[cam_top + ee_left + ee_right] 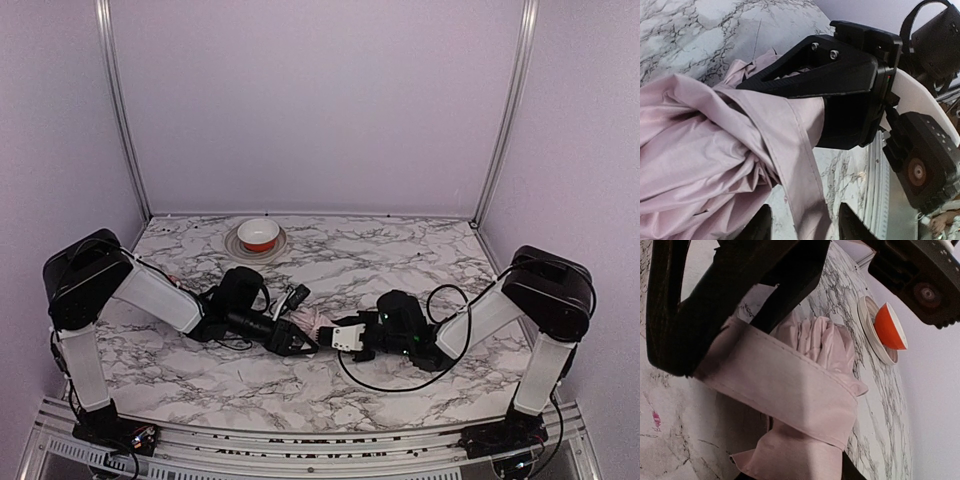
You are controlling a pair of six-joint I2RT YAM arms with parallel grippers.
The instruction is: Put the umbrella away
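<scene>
So, biggest thing first: we've got the marble table (400,260) with pale walls round it. The left arm (150,295) and right arm (480,320) both reach in and meet near the middle.

Between them, lying on the tabletop, is the umbrella (700,150). It's collapsed into a crumpled bundle of pale pink fabric, well in front of the plate. A flat fabric band (790,395) of the same pink wraps across the bundle.

From the left wrist we see the left gripper (805,227) with its jaws partly apart, straddling that band. Marble shows on either side of the fabric, so we'd say it's round the band, not clamped on it.

The right gripper (792,472) is closed down on the pink fabric, which runs straight down between its fingers at the bottom of its wrist view. Its jaws sit only as far apart as the cloth makes them. The two grippers are just beside each other, nearly nose to nose.

At the back of the table, left of centre, there's a pale plate (235,246) with a small red bowl (258,236), white inside, sitting on it.
</scene>
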